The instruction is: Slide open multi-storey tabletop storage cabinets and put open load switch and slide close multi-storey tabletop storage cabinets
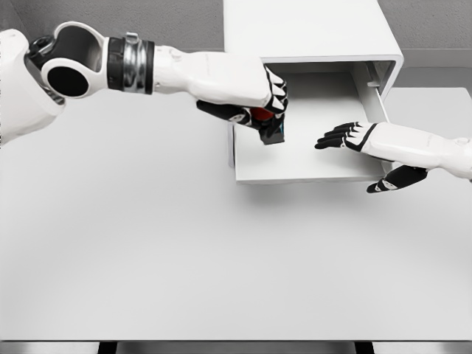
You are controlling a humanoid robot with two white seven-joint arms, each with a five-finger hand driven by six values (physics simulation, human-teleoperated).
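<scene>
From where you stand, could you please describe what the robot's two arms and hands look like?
Both arms have smooth, glossy white shells. The left arm shows a round white shoulder joint with a black centre, followed by a black and silver metal ring. The left hand and right hand are five-fingered, white across the back, with black fingers and thumbs. No loose cables or markings are visible.

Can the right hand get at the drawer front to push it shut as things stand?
Probably yes. The right hand hovers open over the pulled-out drawer, nothing between it and the front edge. But the left hand holds the load switch over the drawer's left wall.
</scene>
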